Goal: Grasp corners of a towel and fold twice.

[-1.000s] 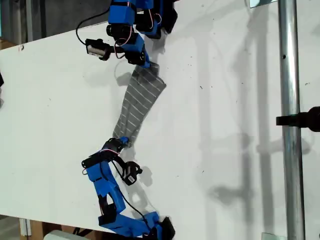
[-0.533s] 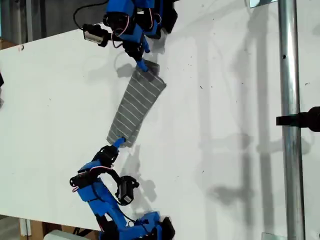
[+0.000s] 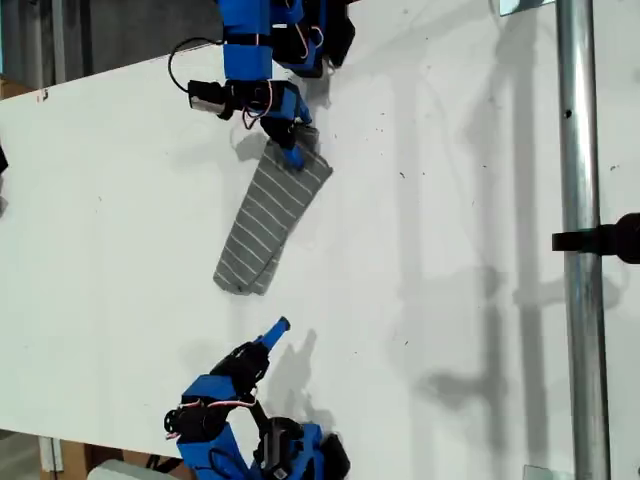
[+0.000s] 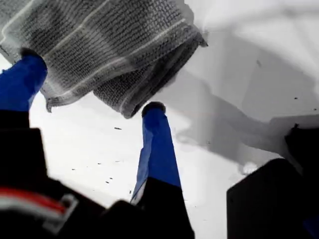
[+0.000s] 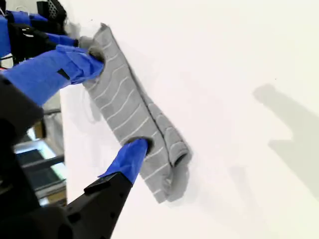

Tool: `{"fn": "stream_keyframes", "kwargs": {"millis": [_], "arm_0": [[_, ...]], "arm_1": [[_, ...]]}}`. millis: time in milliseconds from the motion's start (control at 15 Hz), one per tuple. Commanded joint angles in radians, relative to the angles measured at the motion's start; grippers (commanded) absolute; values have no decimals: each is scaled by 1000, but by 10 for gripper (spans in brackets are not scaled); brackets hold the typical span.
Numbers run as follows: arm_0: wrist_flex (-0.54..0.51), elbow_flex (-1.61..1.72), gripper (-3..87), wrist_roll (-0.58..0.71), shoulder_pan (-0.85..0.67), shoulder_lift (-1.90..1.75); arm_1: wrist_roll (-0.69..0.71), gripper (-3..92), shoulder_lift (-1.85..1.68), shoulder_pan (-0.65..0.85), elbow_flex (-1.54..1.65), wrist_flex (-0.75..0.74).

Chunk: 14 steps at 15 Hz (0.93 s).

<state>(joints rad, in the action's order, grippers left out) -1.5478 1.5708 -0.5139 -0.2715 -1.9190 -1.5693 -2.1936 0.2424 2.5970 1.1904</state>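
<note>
The grey striped towel (image 3: 272, 218) lies on the white table (image 3: 450, 250) as a narrow folded strip, running diagonally. My first gripper (image 3: 293, 150) is at the strip's upper end in the exterior view. In the first wrist view its blue fingers (image 4: 155, 144) stand apart, and my first gripper (image 4: 89, 82) is open astride the towel's folded corner (image 4: 124, 102). My second gripper (image 3: 275, 330) is below the strip's lower end (image 3: 240, 285), clear of the cloth. In the second wrist view my second gripper (image 5: 117, 102) is open and looks along the towel (image 5: 134, 119).
A vertical metal pole (image 3: 578, 240) with a black clamp (image 3: 610, 238) stands at the exterior view's right. The table's edges run along the exterior view's top left and bottom left. Both arm bases sit at the top and bottom of that view.
My second gripper let go of the towel's lower end and drew back toward the exterior view's bottom. The towel dropped slack onto the table. My first gripper shifted slightly at the upper end.
</note>
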Motion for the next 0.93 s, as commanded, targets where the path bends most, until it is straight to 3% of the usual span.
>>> {"fn": "stream_keyframes", "kwargs": {"millis": [0,200,400,667,800,867], "arm_0": [[21,86,265,-26,35,-110],[29,110,266,-43,100,-49],[46,141,272,-63,121,-127],[69,265,260,-69,109,-318],[61,302,253,-66,104,-353],[61,311,252,-66,104,-359]], "arm_1": [[29,415,40,63,-23,-18],[34,458,34,133,-8,58],[55,449,120,147,-41,8],[60,404,175,130,-72,-272],[74,307,173,147,-52,-387],[81,105,164,166,-43,-407]]}}
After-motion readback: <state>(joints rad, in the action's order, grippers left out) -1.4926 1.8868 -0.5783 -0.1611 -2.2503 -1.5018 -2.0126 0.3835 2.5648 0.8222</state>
